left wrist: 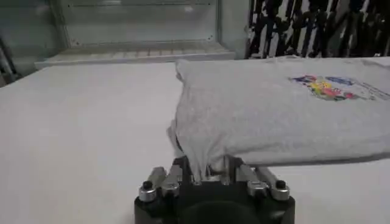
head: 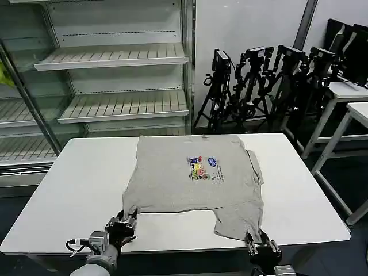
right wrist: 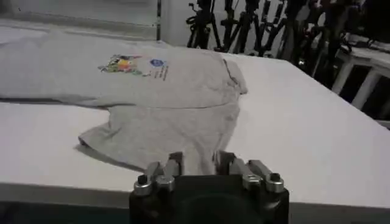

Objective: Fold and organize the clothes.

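- I have the grey T-shirt (head: 190,178) lying print-up on the white table (head: 75,184), partly folded, its body running left to right between the table's far edge and the near edge where my two arms sit.
- Its long axis runs left-to-right across the table. I cannot make out the neckline, so I cannot say which end is the collar.
- The multicoloured chest print (head: 203,168) faces upward, on the shirt's right half, closer to the far edge than to the near one.
- A flap of cloth, sleeve or hem, trails off the shirt's near right corner toward the table's front edge (head: 238,221).
- My left gripper (head: 121,226) sits at the table's front edge, at the shirt's near left corner. In the left wrist view, its fingers (left wrist: 183,173) are clamped on a pinch of that corner (left wrist: 194,155), which rises slightly off the tabletop.
- From that pinched corner the shirt spreads away across the table toward the far edge, with the print (left wrist: 329,87) well apart from the gripper.
- My right gripper (head: 260,246) is low at the table's front edge, at the trailing flap. In the right wrist view, its fingers (right wrist: 172,163) are closed on the flap's edge (right wrist: 195,152), pinching the cloth between them.
- Beyond the table's far edge stand empty store shelves (head: 115,57) and a cluster of black tripods (head: 259,86).
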Tool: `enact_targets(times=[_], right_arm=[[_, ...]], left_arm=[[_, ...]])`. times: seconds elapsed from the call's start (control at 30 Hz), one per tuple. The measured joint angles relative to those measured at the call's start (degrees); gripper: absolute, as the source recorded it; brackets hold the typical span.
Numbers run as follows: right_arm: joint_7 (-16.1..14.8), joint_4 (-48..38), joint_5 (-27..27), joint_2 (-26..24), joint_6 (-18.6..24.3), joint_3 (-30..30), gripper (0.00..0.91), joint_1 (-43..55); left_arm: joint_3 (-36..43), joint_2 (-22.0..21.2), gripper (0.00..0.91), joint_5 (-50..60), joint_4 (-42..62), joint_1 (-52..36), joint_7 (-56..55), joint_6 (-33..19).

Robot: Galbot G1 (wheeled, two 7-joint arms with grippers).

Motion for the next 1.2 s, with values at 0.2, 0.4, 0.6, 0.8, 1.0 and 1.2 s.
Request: enact_targets(times=[0.2,0.4,0.6,0.8,1.0,1.2], right_arm=[[0.59,1.99,1.00,-0.36,1.32,0.26,0.000,-1.78],[0.88,6.58,2.29,-1.47,2.11,1.56,0.000,-5.10],[1.23,11.71,4.11,-2.89,2.95,4.61,0.000,-8.07],[1.62,14.69,7.15,-4.08,3.96,7.58,0.000,-7.27],[2.57,14.02,11.46,-5.98,4.27,8.63,0.000,-0.79],[3.31,9.07,15.03,-8.70,4.07,7.90,0.000,8.52]], left_arm=[[-0.41,-0.36,0.020,-0.51,-1.52,1.13,0.09,0.32],[-1.39,-0.85,0.020,-0.21,-5.63,3.36,-0.04,0.64],[-3.23,-0.22,0.020,-0.17,-11.26,7.06,0.17,0.61],[-5.48,0.84,0.020,-0.18,-15.99,9.59,0.48,0.46],[-6.15,2.22,0.020,-1.12,-17.27,9.34,0.69,-0.16],[-5.62,4.13,0.020,-3.01,-14.38,5.00,1.33,-0.79]])
